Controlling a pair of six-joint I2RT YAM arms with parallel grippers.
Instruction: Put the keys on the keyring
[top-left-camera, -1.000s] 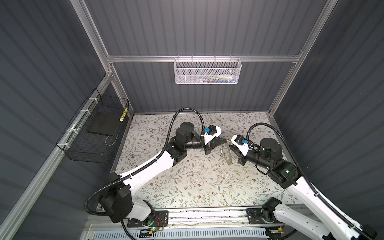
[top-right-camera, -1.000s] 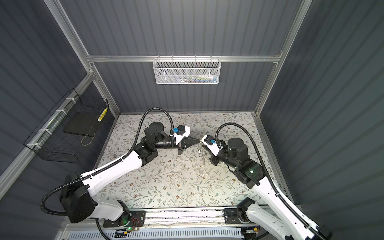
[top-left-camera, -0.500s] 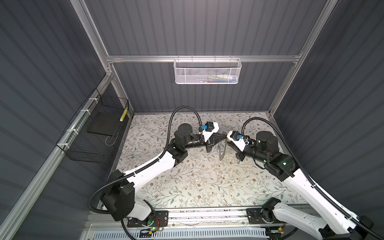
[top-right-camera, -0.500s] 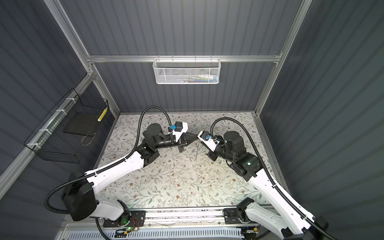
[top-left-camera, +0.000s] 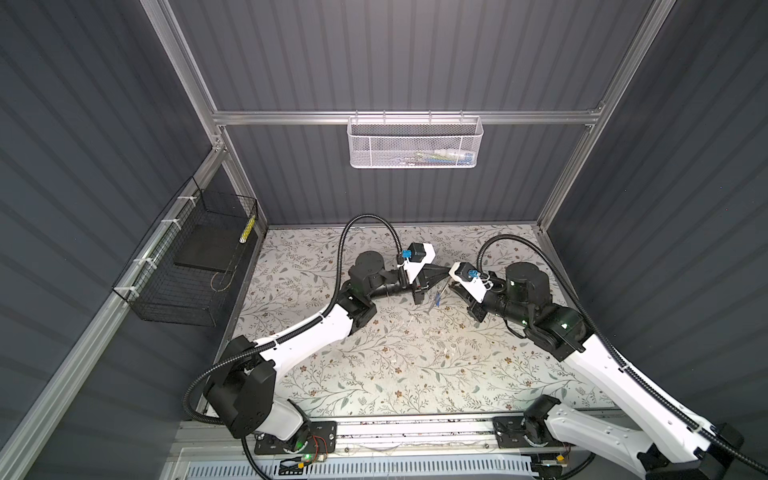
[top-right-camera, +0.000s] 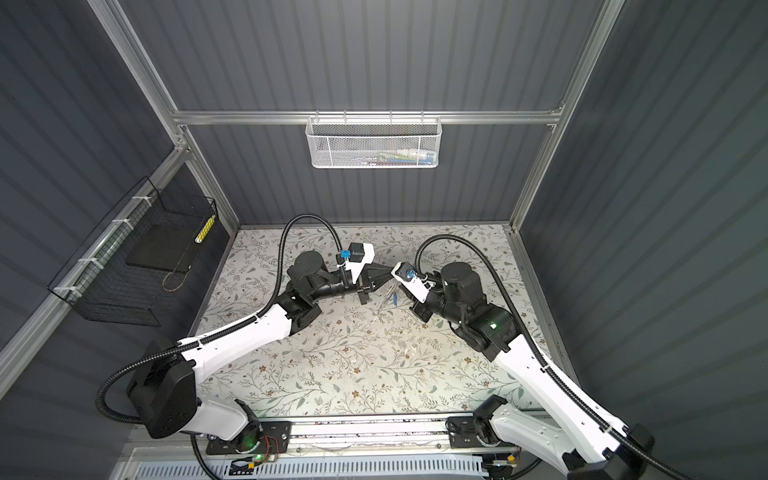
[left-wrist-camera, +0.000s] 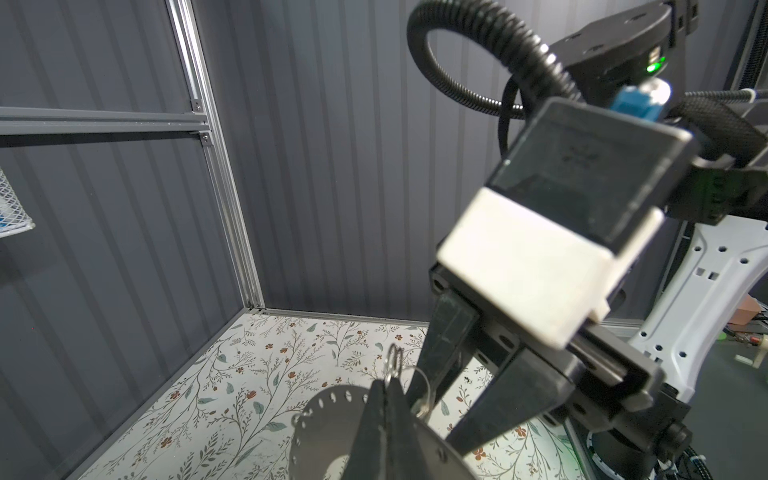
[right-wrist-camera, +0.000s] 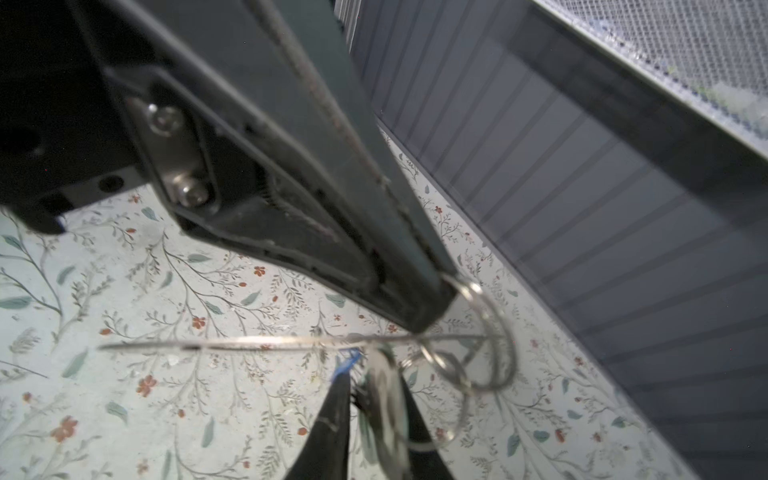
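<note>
The keyring (left-wrist-camera: 326, 417) behind left jaws — blue key (top-left-camera: 438, 297) perhaps dangling.

Over the flowered mat (top-left-camera: 374, 374) the two arms met tip to tip near the back wall. The left gripper (top-left-camera: 443, 272) had its jaws drawn together to a point, and the right gripper (top-left-camera: 450, 286) sat just beside it, mostly hidden under its own camera. Just below them hung a blue-headed key (top-left-camera: 438, 298) among thin metal too fine to make out. A white mesh basket (top-left-camera: 415, 143) hung on the back wall and a black wire basket (top-left-camera: 187, 270) on the left wall.
</note>
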